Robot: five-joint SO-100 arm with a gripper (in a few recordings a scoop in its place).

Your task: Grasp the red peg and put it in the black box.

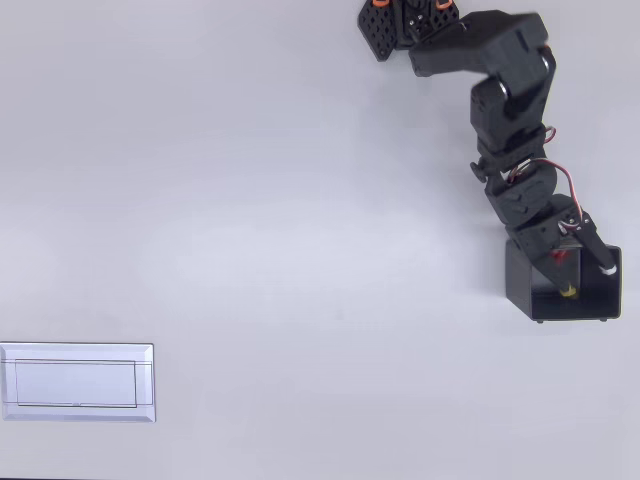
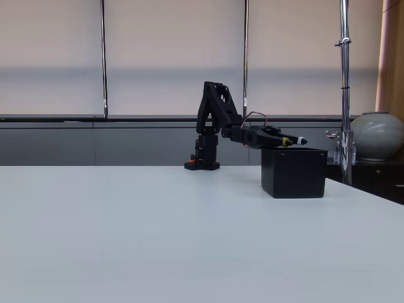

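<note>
The red peg (image 1: 557,257) shows in the overhead view as a tiny dark-red spot between the fingers of the gripper (image 1: 585,268), which hangs over the open top of the black box (image 1: 522,285). Whether the peg is pinched between the fingers or already lies loose inside the box cannot be told at this size; a small yellow spot sits just beside it, lower in the picture, above the dark inside of the box. The fingers stand spread apart.

In the fixed view, the white table (image 2: 158,240) spreads bare in front. Farther back on its right stands the box (image 2: 293,173), dark, upright and thin-walled, its inside hidden from this side. Just above its rim the gripper (image 2: 291,141) reaches in level from the left, its pale tip over the box top. To the left of the box the black arm (image 2: 218,113) rises from its base (image 2: 202,164) at the far edge of the table, thin red wires looping near the wrist. Beyond that are a grey wall, upright metal poles and, at the right edge, a round pale jar (image 2: 377,134).

In the overhead view a flat white plate (image 1: 78,382) with an inset panel lies at the lower left, well apart from the box.
</note>
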